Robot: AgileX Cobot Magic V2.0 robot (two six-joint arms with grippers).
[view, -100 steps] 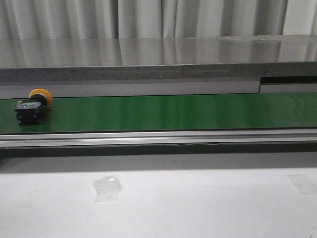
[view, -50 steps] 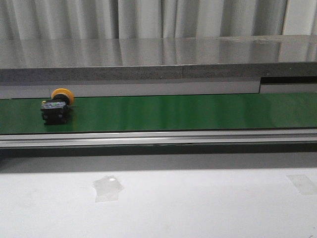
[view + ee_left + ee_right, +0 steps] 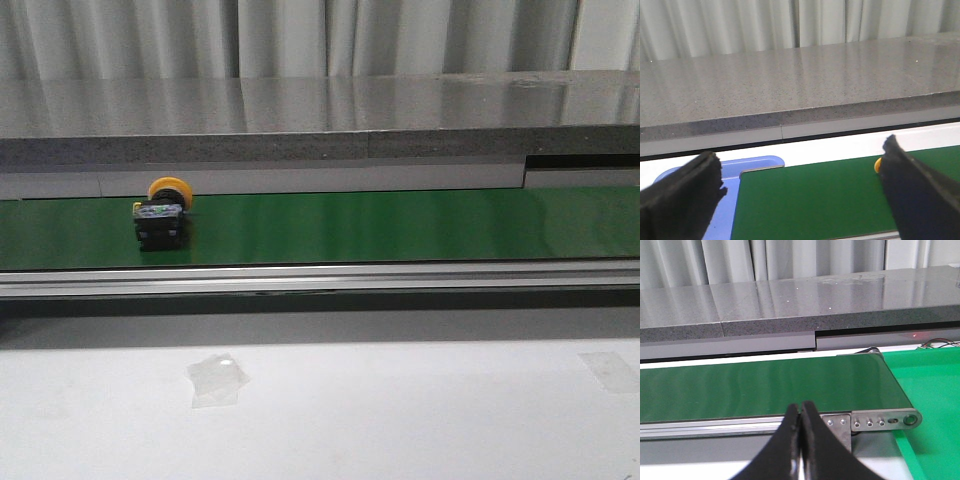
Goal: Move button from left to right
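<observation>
Your button [image 3: 161, 214] sits on the green belt [image 3: 400, 225] near its left end, untouched. Your left hand [image 3: 800, 200] gapes wide; your right hand [image 3: 800, 440] is pinched closed, empty.

The button [image 3: 161, 214] sits on the conveyor belt [image 3: 380, 226], toward its left end, at about ten o'clock from me. The belt runs left to right across my front. Behind it, at twelve o'clock, lies a stone ledge [image 3: 320, 115], with curtains [image 3: 300, 38] behind that. Before the belt runs a metal rail [image 3: 320, 279], and nearer me the worktop [image 3: 400, 410], with a tape patch [image 3: 217, 379] at eleven o'clock and another [image 3: 611, 369] at two o'clock.
</observation>
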